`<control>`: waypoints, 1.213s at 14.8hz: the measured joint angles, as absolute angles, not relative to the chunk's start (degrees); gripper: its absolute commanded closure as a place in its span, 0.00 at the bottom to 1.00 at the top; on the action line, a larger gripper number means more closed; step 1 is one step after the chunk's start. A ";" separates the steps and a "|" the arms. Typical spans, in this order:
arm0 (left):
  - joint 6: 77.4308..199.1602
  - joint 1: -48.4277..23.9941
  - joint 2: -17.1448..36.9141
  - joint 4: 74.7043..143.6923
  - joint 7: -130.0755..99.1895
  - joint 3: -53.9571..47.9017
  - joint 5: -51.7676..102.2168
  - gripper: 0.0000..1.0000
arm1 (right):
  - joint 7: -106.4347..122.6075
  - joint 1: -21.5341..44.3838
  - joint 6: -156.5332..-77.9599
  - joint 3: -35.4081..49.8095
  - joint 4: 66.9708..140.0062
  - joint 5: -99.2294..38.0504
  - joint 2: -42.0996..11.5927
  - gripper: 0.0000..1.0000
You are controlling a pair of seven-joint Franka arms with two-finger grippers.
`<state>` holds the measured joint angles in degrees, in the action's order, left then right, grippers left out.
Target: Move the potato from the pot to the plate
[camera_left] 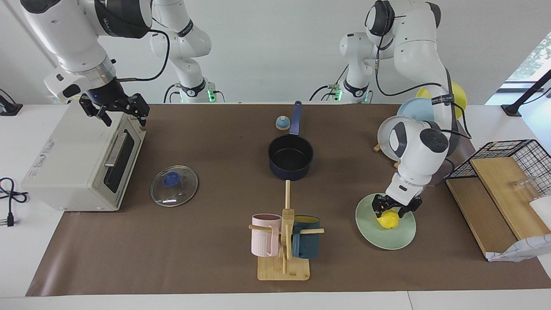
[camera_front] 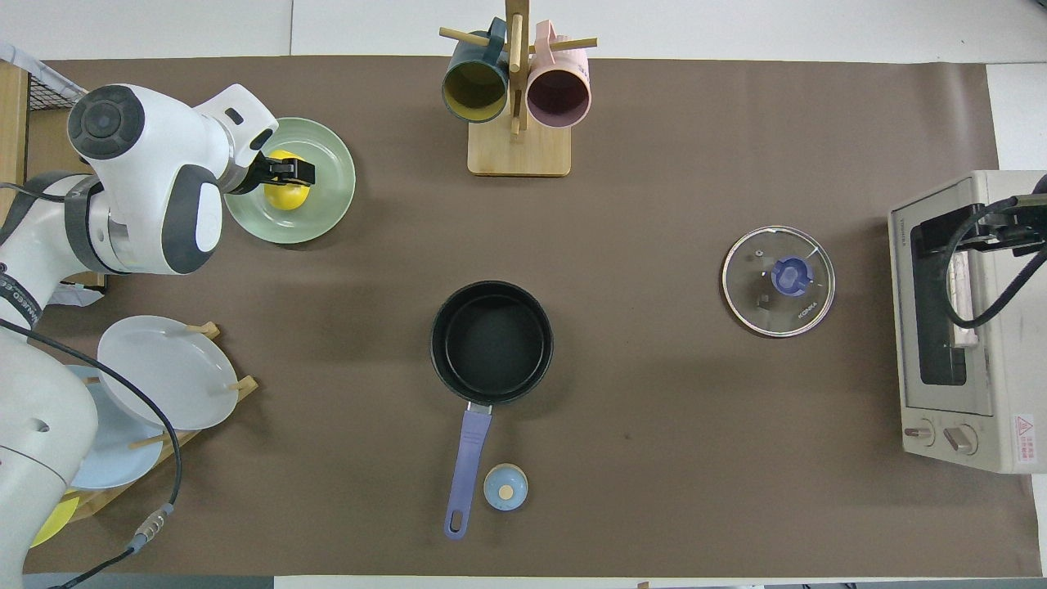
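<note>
Potato transfer status is recorded from largest item to smallest. The toaster oven is located at the right arm's end of the table, with the right gripper held over its top edge; that gripper's fingers are apart. The plate is set at the left arm's end, at roughly 10 o'clock from the pot in the overhead view. The pot is seen empty at mid-table. The potato is positioned on the plate, with the left gripper lowered onto it, fingers placed on either side of it.
</note>
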<state>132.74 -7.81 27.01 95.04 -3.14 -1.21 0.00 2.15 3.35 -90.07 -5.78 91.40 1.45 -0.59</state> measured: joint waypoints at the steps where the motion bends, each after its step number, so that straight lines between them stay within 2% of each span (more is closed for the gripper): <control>1: 129.47 -7.78 25.80 93.86 -3.15 -1.14 0.00 0.00 | 2.15 3.34 -90.07 -5.78 91.40 1.45 -0.59 0.00; 4: 118.30 -7.58 19.19 91.52 -4.05 -0.83 0.01 0.00 | 2.15 3.34 -90.07 -5.78 91.41 1.45 -0.59 0.00; 11: 94.23 -5.11 0.55 91.51 -4.76 -0.65 0.01 0.00 | 2.15 3.34 -90.07 -5.78 91.41 1.45 -0.59 0.00; 14: 89.56 -5.10 -3.52 94.08 -4.79 -0.69 0.01 0.00 | 2.15 3.34 -90.07 -5.78 91.41 1.45 -0.59 0.00; 18: 90.61 -5.11 -5.66 99.86 -4.93 -0.91 0.01 0.00 | 2.15 3.34 -90.07 -5.78 91.41 1.45 -0.59 0.00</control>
<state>90.61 -5.11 -5.66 99.86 -4.93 -0.91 0.01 2.15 3.34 -90.07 -5.78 91.41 1.45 -0.59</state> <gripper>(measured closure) 0.000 0.000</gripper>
